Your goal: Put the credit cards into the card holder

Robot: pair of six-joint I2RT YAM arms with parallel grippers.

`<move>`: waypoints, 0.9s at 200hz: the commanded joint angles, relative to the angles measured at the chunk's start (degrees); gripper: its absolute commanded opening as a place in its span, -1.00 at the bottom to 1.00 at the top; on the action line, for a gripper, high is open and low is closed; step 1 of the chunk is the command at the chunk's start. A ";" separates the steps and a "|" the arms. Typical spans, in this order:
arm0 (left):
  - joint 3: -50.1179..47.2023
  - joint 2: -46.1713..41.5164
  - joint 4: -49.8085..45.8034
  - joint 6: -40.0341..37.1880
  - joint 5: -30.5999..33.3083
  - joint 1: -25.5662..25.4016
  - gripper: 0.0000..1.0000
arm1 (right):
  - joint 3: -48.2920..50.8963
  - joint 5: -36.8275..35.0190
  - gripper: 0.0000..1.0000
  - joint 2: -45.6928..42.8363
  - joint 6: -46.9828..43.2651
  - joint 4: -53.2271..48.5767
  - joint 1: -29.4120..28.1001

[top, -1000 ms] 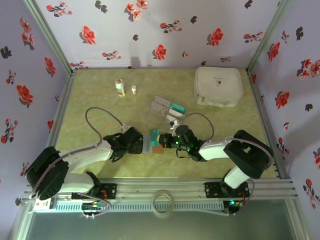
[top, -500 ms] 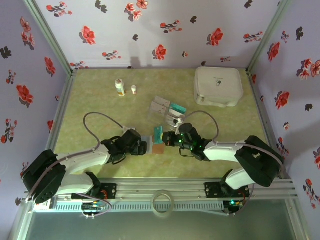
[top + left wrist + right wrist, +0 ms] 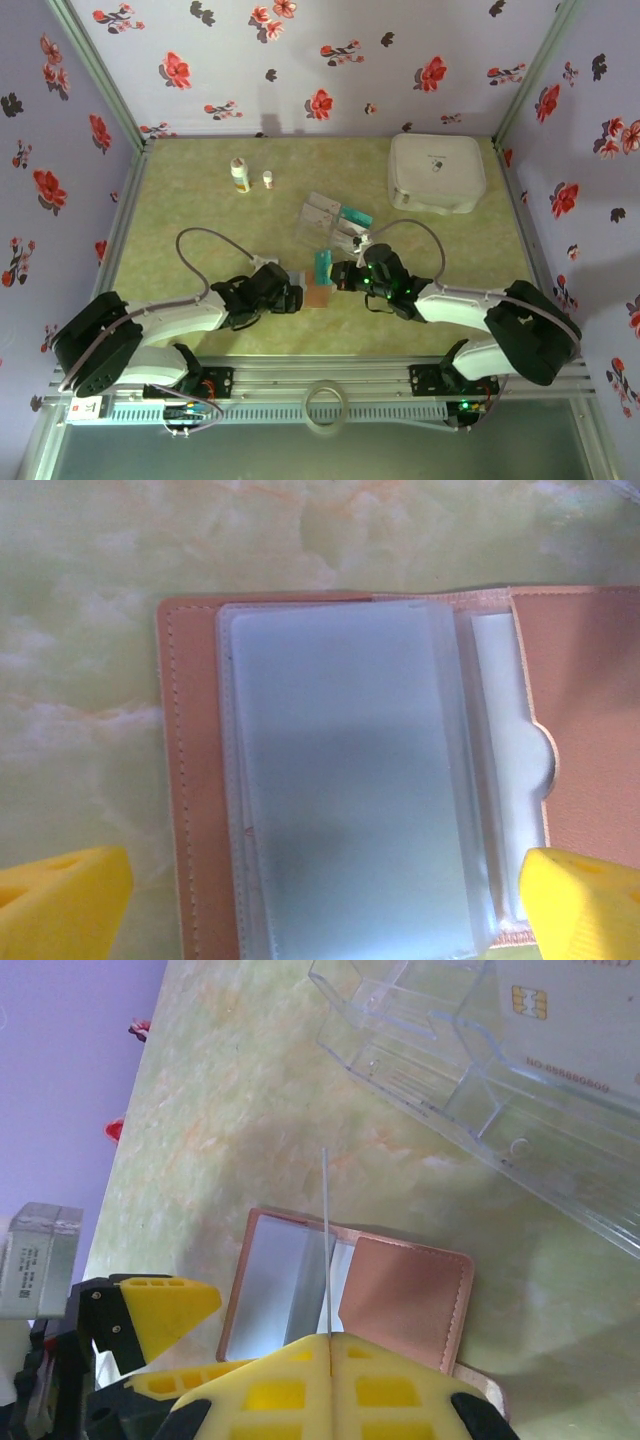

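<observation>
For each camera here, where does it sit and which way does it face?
Top external: above and behind the arms, looking down at the table; both arms visible.
Left wrist: looks straight down on the open wallet; its open left fingers at the bottom corners.
Right wrist: looks down over its shut right fingers, pinching a card, the wallet beyond.
Shared: both wrist views show the wallet.

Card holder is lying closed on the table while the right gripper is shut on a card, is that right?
Not quite: the card holder lies open on the table, its clear sleeves showing, as the left wrist view shows. The right gripper is indeed shut on a card.
</observation>
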State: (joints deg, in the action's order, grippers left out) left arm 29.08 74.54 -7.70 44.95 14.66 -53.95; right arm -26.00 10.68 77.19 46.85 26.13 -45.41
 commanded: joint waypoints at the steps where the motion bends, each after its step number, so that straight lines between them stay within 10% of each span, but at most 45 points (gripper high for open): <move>1: 0.27 1.47 1.55 1.86 0.02 -1.22 0.99 | 0.59 -0.66 -1.00 -2.25 -1.97 -2.15 0.80; 180: 5.45 0.58 -6.15 4.22 7.71 -6.91 0.99 | -0.48 2.02 -1.00 -2.06 -3.10 -4.05 2.87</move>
State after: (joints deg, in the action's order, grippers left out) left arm 32.40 77.08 -8.80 49.63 18.13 -61.34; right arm -26.00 11.62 74.37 44.34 20.93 -42.98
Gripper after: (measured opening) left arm 0.997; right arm 0.039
